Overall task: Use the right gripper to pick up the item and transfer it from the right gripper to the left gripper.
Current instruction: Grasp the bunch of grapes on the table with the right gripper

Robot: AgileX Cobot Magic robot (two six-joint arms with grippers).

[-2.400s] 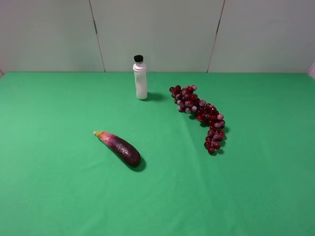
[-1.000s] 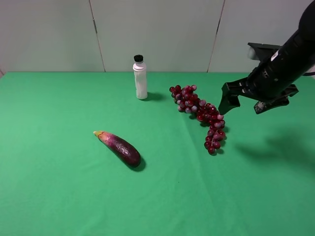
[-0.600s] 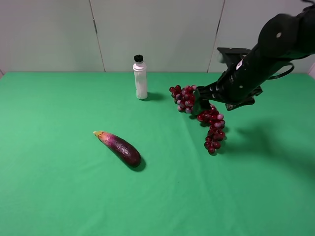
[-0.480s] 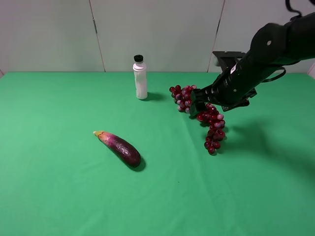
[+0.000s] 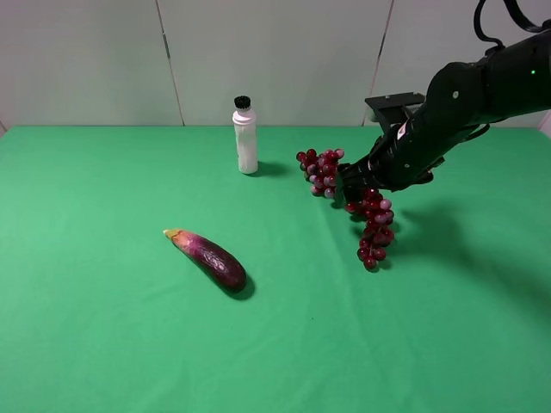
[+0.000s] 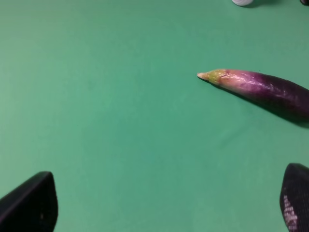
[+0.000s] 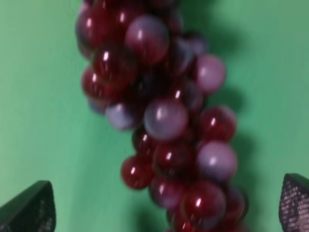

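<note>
Green cloth [image 5: 103, 344]: we see right gripper [image 5: 350, 182] spread wide over grape bunch [image 5: 374, 222], not gripping yet. Pick step. Next: close on mid-bunch, lift. Left gripper [image 6: 162, 208] wide, empty.

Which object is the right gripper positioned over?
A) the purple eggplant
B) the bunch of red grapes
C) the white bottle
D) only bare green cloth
B: the right wrist view shows the bunch of red grapes directly ahead, between the spread fingers of the right gripper.

Blurred red-and-purple grape bunch [image 7: 164, 121] on green cloth [image 7: 43, 96], hand [image 7: 161, 208] spread wide either side
</note>
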